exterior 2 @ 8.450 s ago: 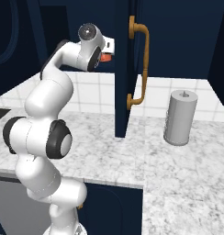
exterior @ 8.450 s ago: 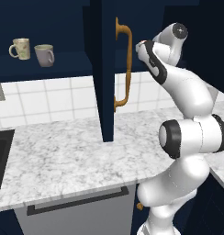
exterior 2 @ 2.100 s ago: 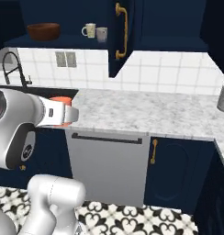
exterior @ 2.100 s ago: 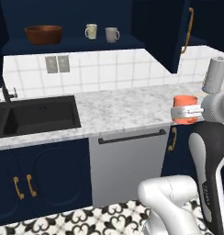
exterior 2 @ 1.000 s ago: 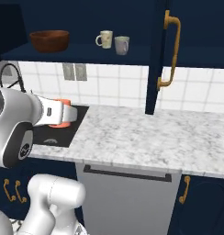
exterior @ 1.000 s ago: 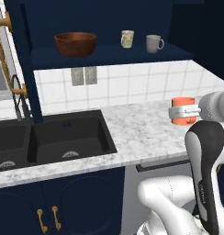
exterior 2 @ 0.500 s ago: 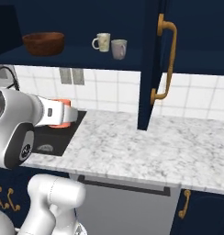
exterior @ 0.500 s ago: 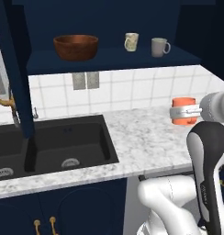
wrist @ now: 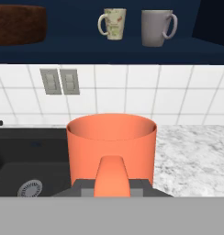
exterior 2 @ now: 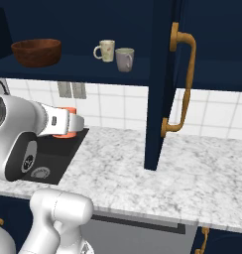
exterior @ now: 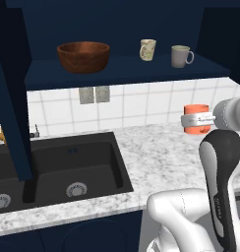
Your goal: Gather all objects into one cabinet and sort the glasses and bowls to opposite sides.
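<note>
The gripper holds the orange cup upright, fingers clamped on it, though the contact is mostly hidden. Above and beyond the fingers, on the cabinet shelf, stand the bowl at left, cream mug and grey mug.

bowl left of two mugs in cabinet

kitchen | black sink | marble counter | tiled wall
</note>
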Robot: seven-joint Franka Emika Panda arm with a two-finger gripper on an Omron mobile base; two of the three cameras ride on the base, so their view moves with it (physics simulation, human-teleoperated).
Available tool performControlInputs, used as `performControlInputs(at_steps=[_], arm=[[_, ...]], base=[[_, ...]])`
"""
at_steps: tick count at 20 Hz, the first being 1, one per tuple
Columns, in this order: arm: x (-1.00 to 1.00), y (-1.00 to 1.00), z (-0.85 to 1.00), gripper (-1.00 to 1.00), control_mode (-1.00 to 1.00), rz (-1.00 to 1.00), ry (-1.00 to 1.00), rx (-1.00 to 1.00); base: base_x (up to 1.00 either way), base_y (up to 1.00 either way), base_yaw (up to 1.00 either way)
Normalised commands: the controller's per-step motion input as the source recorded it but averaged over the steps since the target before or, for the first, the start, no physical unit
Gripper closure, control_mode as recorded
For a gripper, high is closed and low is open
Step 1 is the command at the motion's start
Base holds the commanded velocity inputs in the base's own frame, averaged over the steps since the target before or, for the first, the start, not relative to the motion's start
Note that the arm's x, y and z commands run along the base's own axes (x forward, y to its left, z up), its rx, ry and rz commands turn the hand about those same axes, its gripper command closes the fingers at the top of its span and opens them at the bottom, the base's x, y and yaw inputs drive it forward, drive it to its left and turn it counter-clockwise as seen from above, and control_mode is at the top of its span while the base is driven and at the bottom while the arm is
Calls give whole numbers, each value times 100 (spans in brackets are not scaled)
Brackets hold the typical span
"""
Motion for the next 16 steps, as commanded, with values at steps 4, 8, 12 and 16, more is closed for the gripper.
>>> performControlInputs(at_steps=[4, 8, 12, 16], arm=[[0, 0, 0, 100, 100, 0, 0, 0], [0, 0, 0, 100, -100, 0, 0, 0], [-6, 0, 16, 100, -100, -4, -2, 0], [0, 0, 80, 100, -100, -22, -3, 0]], base=[[41, 0, 0], [7, 0, 0], [0, 0, 0], [0, 0, 0]])
